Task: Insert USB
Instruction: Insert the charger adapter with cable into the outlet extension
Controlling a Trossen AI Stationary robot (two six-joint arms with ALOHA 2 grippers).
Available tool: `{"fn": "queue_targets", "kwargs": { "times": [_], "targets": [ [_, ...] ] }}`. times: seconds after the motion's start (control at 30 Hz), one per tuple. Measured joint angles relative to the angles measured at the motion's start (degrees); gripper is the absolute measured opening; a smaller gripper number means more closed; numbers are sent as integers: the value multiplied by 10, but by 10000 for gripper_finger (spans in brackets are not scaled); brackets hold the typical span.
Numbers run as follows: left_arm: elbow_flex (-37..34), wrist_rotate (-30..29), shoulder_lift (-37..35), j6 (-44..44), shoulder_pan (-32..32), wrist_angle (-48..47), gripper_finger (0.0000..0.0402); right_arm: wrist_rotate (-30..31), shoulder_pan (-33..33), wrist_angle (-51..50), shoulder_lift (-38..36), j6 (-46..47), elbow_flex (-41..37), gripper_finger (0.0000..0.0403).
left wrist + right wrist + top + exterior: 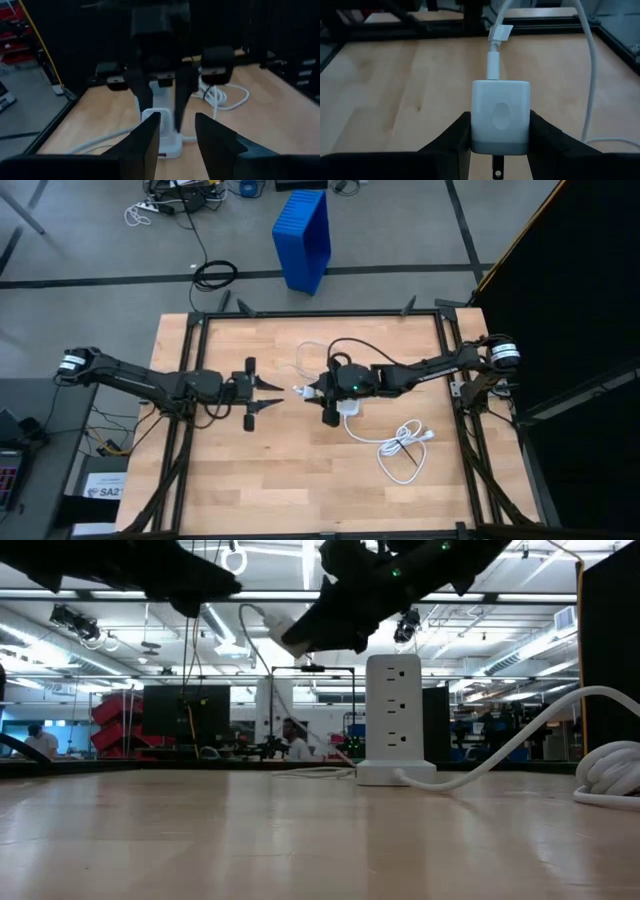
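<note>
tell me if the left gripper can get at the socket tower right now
Probably not cleanly: the right gripper, shut on the white charger, hangs between the open left gripper and the socket tower.

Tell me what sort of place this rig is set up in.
Probably an open lab or workshop hall: ceiling strip lights and red shelving stand behind the wooden table, with a blue bin and loose cables on the grey floor.

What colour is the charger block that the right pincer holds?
White; the charger block shows best in the right wrist view, clamped in the right pincer.
</note>
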Motion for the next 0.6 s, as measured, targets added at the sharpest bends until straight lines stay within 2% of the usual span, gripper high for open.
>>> {"fn": "queue_targets", "kwargs": {
  "times": [0.17,0.37,0.6],
  "targets": [
    [33,0,32,11,-7,-2,180,6,4,-9,3,0,1,111],
    [36,-6,58,19,-19,2,244,6,5,-12,3,0,2,111],
    [36,-47,113,29,-17,45,276,8,9,-4,3,-3,2,111]
  ]
}}
